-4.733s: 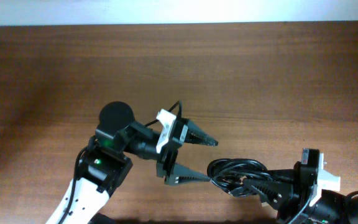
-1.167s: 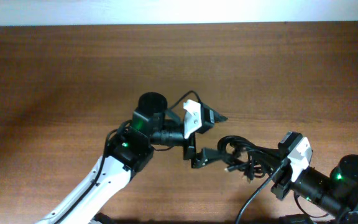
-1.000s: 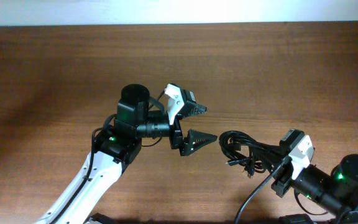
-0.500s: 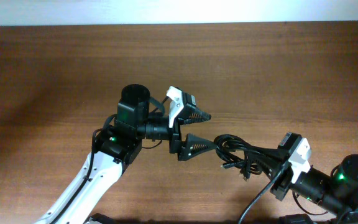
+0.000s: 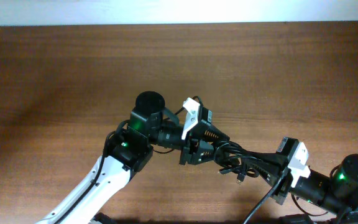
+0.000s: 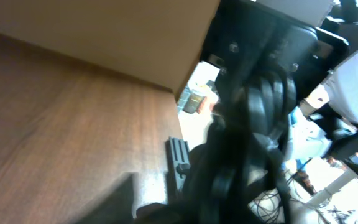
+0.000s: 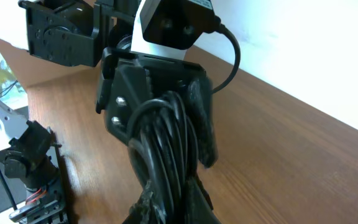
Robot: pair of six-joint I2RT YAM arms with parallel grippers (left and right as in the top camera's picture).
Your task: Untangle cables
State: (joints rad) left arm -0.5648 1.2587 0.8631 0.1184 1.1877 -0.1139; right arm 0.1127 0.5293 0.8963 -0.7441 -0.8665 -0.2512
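Note:
The cables (image 5: 242,163) are a bundle of thin black cords stretched out just right of the table's middle, with plug ends dangling below. My left gripper (image 5: 220,148) has its jaws closed round the looped left end of the bundle. In the left wrist view the cables (image 6: 253,124) fill the blurred space between the jaws. My right gripper (image 5: 268,172) is shut on the bundle's right end. In the right wrist view the cords (image 7: 166,143) run up from its fingers (image 7: 180,205) to the left gripper (image 7: 160,93).
The brown wooden table (image 5: 73,74) ends at a white wall along the top edge. The left arm's wrist joint (image 5: 149,102) stands beside the bundle. The right arm's body (image 5: 353,183) is at the lower right corner.
My left gripper, open and apart from the bundle a second ago, has moved right and closed round its looped end. The right gripper has carried the bundle a little lower.

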